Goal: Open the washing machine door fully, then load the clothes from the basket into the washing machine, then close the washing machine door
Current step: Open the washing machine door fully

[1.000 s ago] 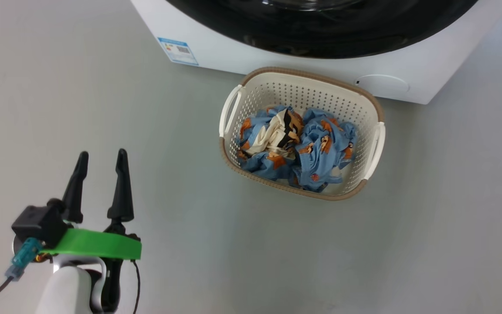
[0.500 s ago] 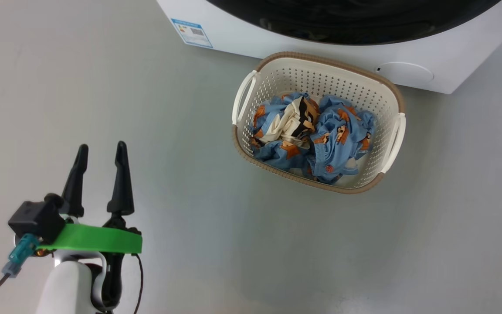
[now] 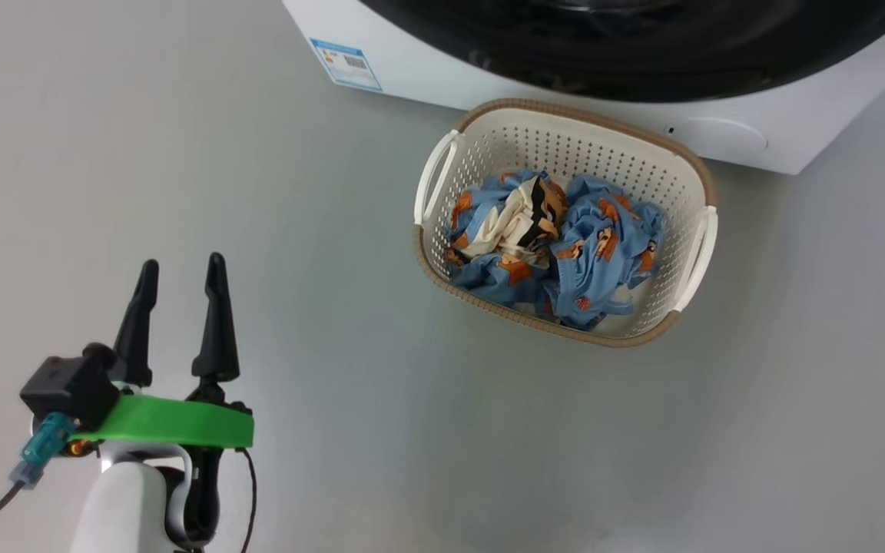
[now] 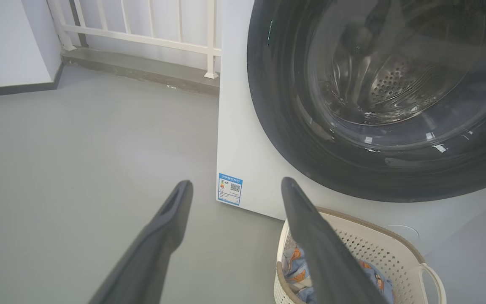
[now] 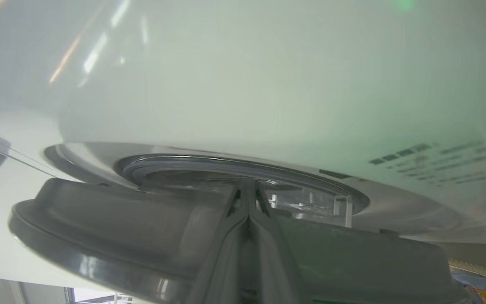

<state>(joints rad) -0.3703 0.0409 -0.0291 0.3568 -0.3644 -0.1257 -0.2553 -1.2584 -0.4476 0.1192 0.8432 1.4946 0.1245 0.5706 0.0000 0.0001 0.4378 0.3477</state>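
Your left gripper (image 3: pixel 181 265) sits at the lower left of the head view, its two dark fingers spread wide with nothing between them, above bare grey floor (image 3: pixel 181 153) and well apart from the basket (image 3: pixel 565 142). A green band (image 3: pixel 174 422) wraps its wrist.

The basket stands on the floor right of centre, just in front of the washing machine (image 3: pixel 427 73), which runs along the top edge. The clothes (image 3: pixel 565 238) lie bunched inside it – light blue with orange-brown figures, with a cream and black piece on the left.

The washing machine door (image 3: pixel 642 61) shows as a glossy black arc at the top; in the left wrist view you see the steel drum through its glass.

Your right gripper (image 5: pixel 248 190) has its fingers pressed together, holding nothing, their tips at the seam between the dark door rim and the white front – whether they touch it you cannot tell.

A blue label sticker (image 3: pixel 346 65) at the machine's lower left corner carries a QR code; its text is too small to read. Rows of dark print (image 5: pixel 428 158) on the white panel are blurred beyond reading
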